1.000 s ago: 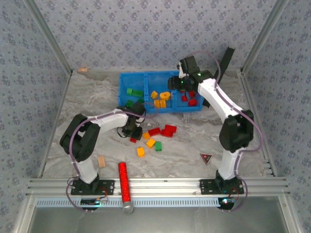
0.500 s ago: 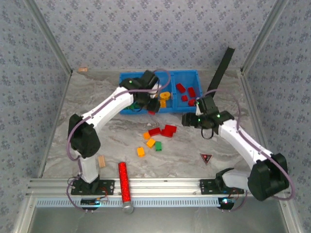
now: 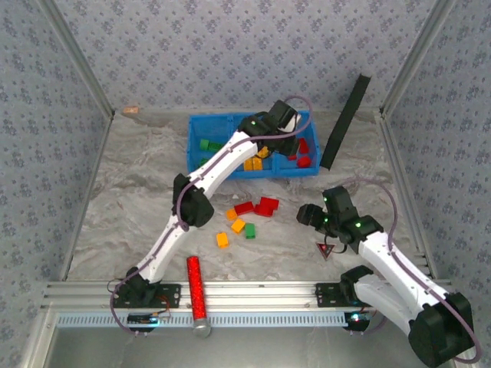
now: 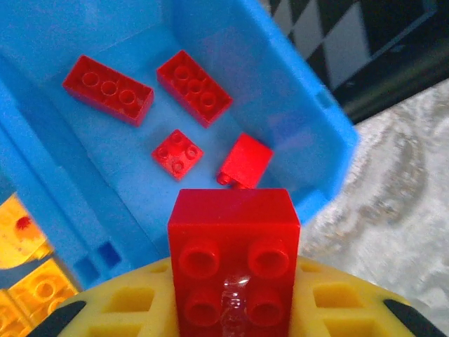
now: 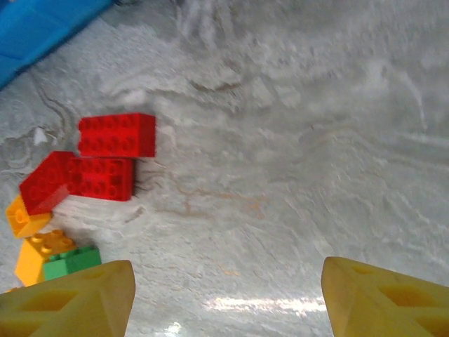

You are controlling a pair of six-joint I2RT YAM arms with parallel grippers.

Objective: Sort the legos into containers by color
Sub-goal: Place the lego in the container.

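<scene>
Nearest, the right gripper (image 5: 228,288) is held wide and empty above the marble table (image 5: 316,140). The loose legos (image 3: 244,218) lie to its left, with two long red bricks (image 5: 116,135) closest and their long axes running across the wrist view, so this arm is judged the nearer one for them. Farther off, the left gripper (image 4: 235,312) is clamped on a red four-stud brick (image 4: 233,232), poised over the right compartment (image 4: 280,91) of the blue bin (image 3: 230,175). Four red bricks (image 4: 194,88) are already gathered there. The drop spot is judged to lie just below and beyond.
</scene>
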